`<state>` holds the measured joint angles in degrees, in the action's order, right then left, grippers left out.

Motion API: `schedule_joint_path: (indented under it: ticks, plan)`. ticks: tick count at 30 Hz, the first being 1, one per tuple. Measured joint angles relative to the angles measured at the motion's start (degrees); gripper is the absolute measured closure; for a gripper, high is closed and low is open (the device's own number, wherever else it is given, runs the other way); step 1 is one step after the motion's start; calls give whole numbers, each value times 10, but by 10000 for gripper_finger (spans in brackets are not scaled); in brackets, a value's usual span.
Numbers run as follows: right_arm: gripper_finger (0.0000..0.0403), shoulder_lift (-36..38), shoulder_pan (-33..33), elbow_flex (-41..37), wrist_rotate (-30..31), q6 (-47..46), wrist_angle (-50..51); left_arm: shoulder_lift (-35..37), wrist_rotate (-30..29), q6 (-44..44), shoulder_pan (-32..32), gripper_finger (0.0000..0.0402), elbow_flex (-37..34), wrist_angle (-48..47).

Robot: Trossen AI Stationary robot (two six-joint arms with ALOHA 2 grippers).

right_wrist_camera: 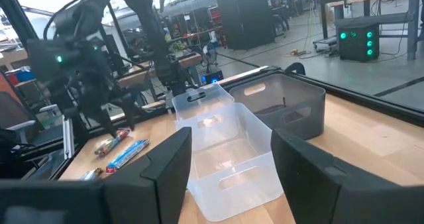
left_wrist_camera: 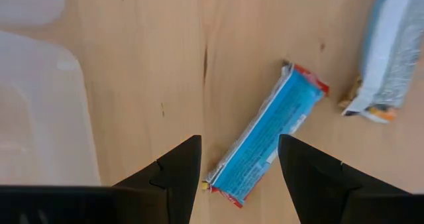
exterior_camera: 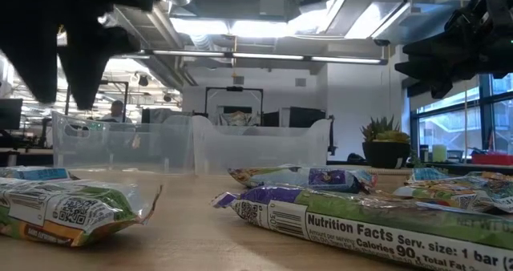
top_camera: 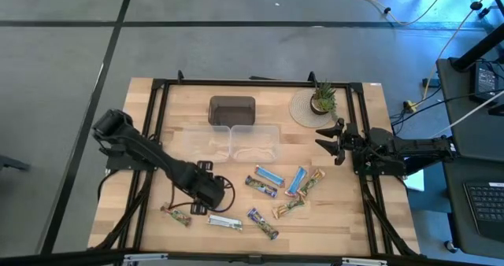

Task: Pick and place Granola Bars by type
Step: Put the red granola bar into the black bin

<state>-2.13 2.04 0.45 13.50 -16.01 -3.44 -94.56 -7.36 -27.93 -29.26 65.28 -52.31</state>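
Observation:
Several wrapped granola bars lie flat on the wooden table [top_camera: 157,108], mostly right of centre near the front, such as a blue one [top_camera: 297,181] and a purple one [top_camera: 262,223]. My left gripper [left_wrist_camera: 240,177] [top_camera: 198,208] points down, open, over a blue bar with red ends [left_wrist_camera: 265,141], its fingers standing on either side above the bar's nearer end without touching it. Another blue-white bar [left_wrist_camera: 391,52] lies farther off. In the low view its fingers [exterior_camera: 40,78] hang clear of the table. My right gripper [top_camera: 335,140] [right_wrist_camera: 232,177] waits open and level at the table's right side.
Two clear plastic tubs [top_camera: 232,140] stand side by side at the table's middle, and a dark brown tray [top_camera: 232,111] stands behind them. A small potted plant on a round mat [top_camera: 321,102] stands at the far right. A green-tan bar [top_camera: 177,216] lies near the front left.

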Motion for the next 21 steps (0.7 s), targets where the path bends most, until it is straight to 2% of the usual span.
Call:
schedule_joint_path:
  ticks: [10,21]
  plan:
    - [192,0,0,0,0,-2,0,-57,5,1,0,208,0,2]
    - [192,0,0,0,0,0,0,-55,9,1,0,206,0,21]
